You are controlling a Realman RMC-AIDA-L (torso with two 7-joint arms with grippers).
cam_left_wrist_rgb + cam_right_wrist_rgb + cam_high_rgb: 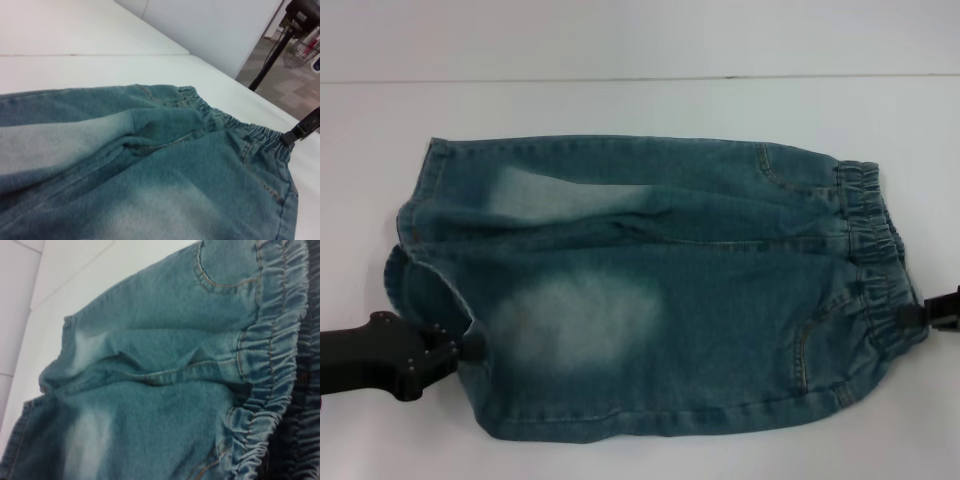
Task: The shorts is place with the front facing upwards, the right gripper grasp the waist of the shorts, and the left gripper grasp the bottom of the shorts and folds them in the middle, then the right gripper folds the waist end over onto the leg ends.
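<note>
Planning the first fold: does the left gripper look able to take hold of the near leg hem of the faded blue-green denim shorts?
Probably yes: the left gripper already sits at the near leg hem of the shorts, with nothing between them.

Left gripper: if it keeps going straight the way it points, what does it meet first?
The left gripper points toward the robot's right and is already at the hem of the shorts. Going on, it would push into that near leg's denim first, and it is raised above the table.

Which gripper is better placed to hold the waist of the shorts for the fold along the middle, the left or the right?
The right gripper. It is already at the elastic waistband of the shorts, at their near right corner. The left gripper sits at the opposite end, by the near leg hem, so it suits the bottom instead.
</note>
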